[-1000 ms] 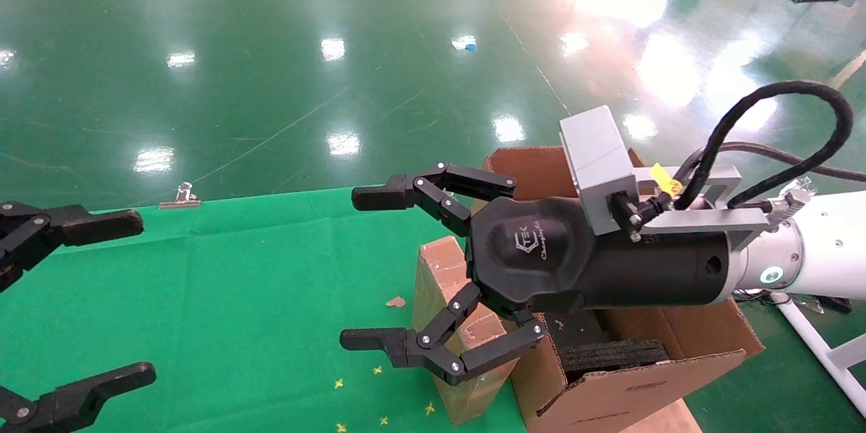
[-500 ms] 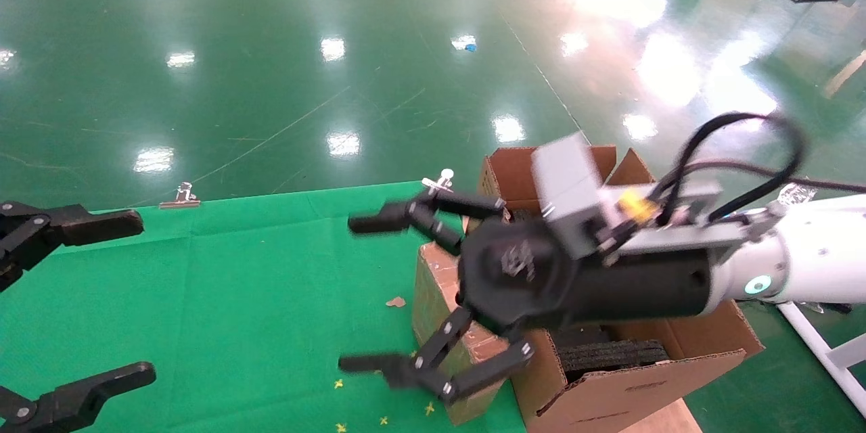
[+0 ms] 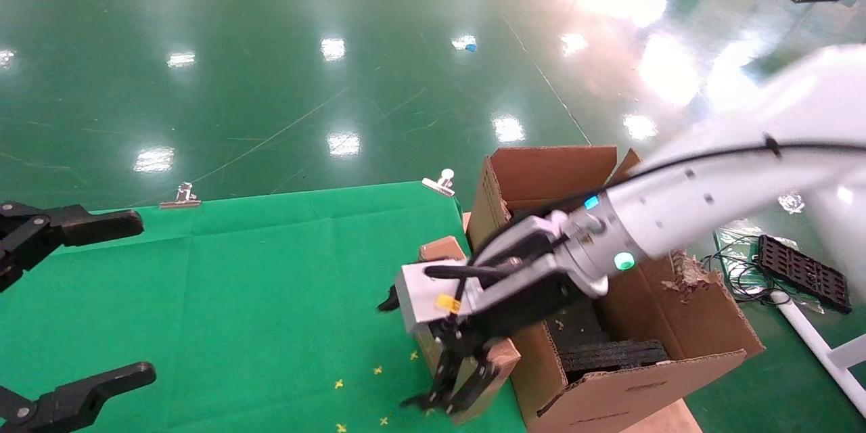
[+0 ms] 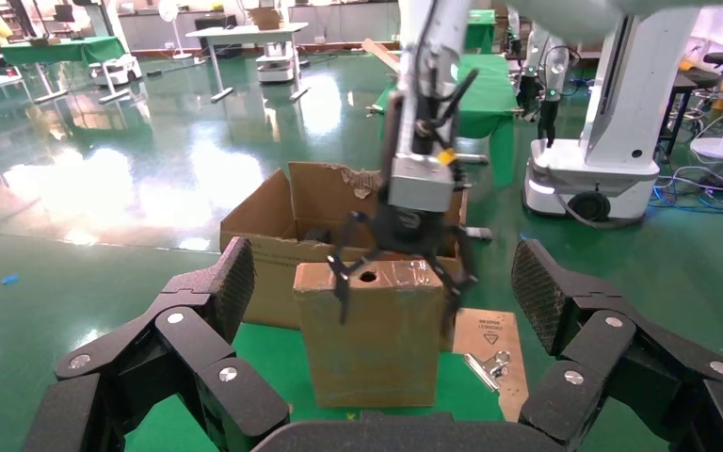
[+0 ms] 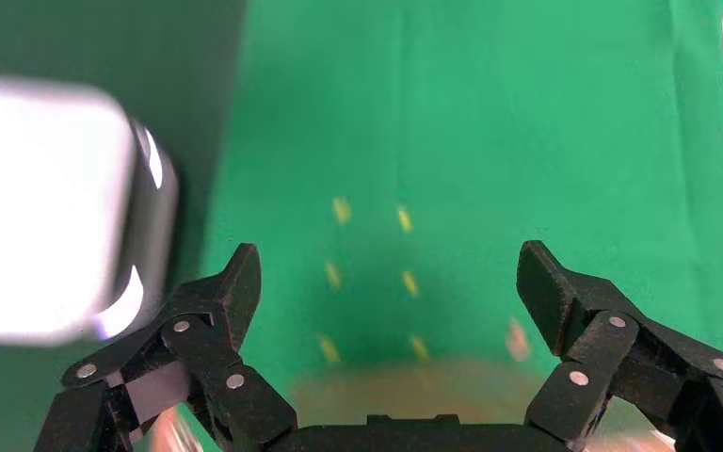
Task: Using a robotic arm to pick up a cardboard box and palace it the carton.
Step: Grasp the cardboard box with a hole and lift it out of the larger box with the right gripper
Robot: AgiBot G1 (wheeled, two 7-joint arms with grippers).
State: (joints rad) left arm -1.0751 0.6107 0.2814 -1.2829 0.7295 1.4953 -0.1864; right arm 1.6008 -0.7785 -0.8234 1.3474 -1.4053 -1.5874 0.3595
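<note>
Lower centre of the head view: the right gripper (image 3: 443,379) points down, fingers spread wide beside the upright box (image 3: 467,365) on the green tabletop (image 3: 237,284), not yet closed. The box touches the carton (image 3: 649,325) at right. Best to centre, close firmly, then lift clear of the carton's wall. The left gripper (image 3: 61,311) waits wide open at left edge.
</note>
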